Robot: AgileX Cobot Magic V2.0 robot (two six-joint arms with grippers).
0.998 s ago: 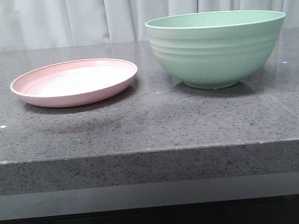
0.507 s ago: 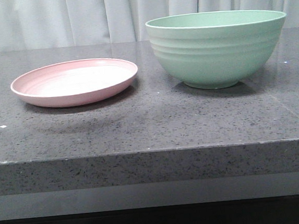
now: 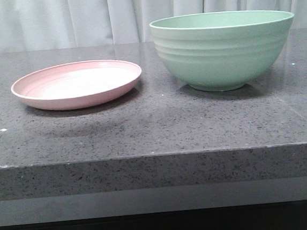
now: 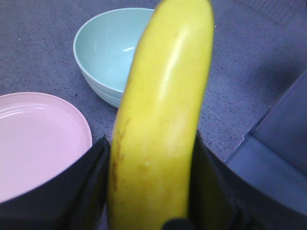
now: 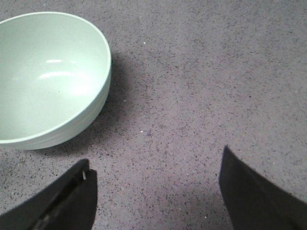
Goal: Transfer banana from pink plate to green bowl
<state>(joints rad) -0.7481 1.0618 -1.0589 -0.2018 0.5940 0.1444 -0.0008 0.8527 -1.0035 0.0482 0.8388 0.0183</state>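
The left pincer (image 4: pixel 152 191) pinches the banana (image 4: pixel 163 120) between its dark fingers (image 4: pixel 88 184), holding it in the air above the surface (image 3: pixel 155 131). The plate (image 3: pixel 76 84) sits bare toward the surface's left edge, the bowl (image 3: pixel 223 49) toward its right edge, well apart, its inside bare. The right pincer (image 5: pixel 153 196) is spread wide over the surface beside the bowl.
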